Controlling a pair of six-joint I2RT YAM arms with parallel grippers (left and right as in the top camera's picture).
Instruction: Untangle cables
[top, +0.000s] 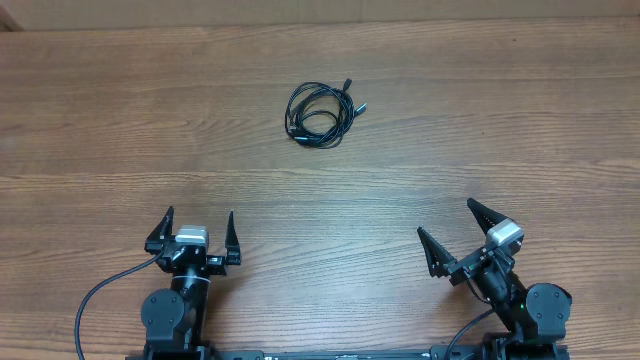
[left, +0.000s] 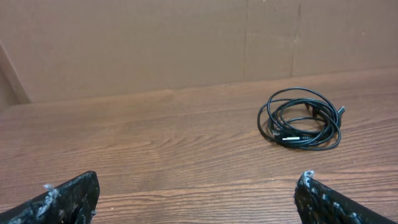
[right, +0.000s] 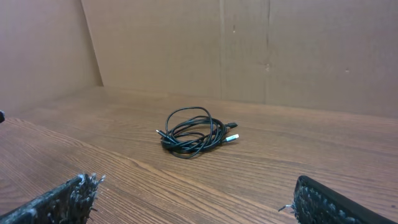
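Observation:
The cables (top: 320, 111) lie as one small coiled black tangle with small plug ends on the wooden table, far from both arms. The left wrist view shows the cables (left: 301, 118) at the right, the right wrist view shows the cables (right: 194, 132) near the middle. My left gripper (top: 198, 228) rests near the front left edge, open and holding nothing. My right gripper (top: 447, 223) sits near the front right edge, angled toward the centre, open and holding nothing. Bare wood lies between the left fingertips (left: 87, 183) and between the right fingertips (right: 84, 186).
A brown cardboard wall (left: 199, 43) stands along the table's far edge. Thick black cords (top: 105, 290) run from the arm bases at the front edge. The wooden table (top: 500, 120) spreads wide around the tangle.

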